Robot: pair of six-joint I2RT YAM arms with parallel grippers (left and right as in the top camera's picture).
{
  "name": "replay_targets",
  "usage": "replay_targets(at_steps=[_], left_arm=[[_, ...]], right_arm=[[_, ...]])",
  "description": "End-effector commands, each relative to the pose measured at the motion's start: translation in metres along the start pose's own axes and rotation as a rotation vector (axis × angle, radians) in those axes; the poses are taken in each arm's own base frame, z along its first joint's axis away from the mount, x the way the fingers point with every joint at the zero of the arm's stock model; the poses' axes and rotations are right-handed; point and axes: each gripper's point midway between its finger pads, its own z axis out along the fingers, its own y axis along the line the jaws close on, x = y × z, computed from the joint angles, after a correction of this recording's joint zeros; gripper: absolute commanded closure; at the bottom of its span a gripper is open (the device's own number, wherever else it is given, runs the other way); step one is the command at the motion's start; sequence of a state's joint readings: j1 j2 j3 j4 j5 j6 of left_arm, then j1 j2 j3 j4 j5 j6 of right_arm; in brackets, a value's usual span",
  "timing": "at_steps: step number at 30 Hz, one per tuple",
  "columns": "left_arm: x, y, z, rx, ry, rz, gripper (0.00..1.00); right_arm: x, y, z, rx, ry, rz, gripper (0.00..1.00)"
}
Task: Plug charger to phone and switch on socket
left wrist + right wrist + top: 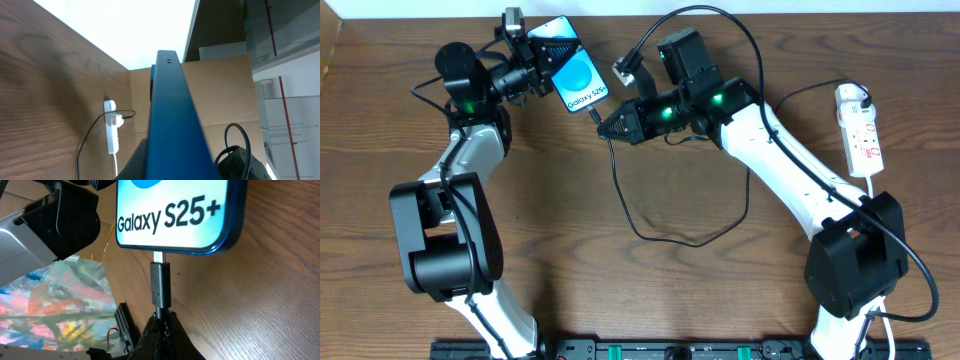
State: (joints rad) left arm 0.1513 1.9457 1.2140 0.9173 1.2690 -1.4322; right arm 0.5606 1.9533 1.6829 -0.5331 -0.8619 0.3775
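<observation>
Up at the worktop's point(380, 150) far edge, left pincer point(538, 60) clamps the phone point(572, 70), held at a tilt. Right pincer point(603, 125) pinches the charger point(161, 282) by its small plug, metal tip right at the phone's bottom edge. Socket point(861, 130) lies well apart, far right.

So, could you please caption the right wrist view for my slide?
Right gripper holds the charger plug at the phone bottom port, its metal tip showing.
</observation>
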Motion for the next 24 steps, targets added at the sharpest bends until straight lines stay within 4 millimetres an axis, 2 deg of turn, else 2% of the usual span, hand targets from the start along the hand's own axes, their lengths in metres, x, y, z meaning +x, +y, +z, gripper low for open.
replay_targets(at_steps=[1,24], left_arm=[[-0.0011,-0.0026,0.0004,0.006,0.001,0.036,0.93],[-0.0057,-0.0024,0.0002,0.004,-0.025,0.04,0.93]], right_arm=[[-0.0061,0.0117,-0.0102,-0.011,-0.024,-0.014,0.99],[-0.0051,0.0148,-0.0151,-0.052,-0.013,-0.013,0.99]])
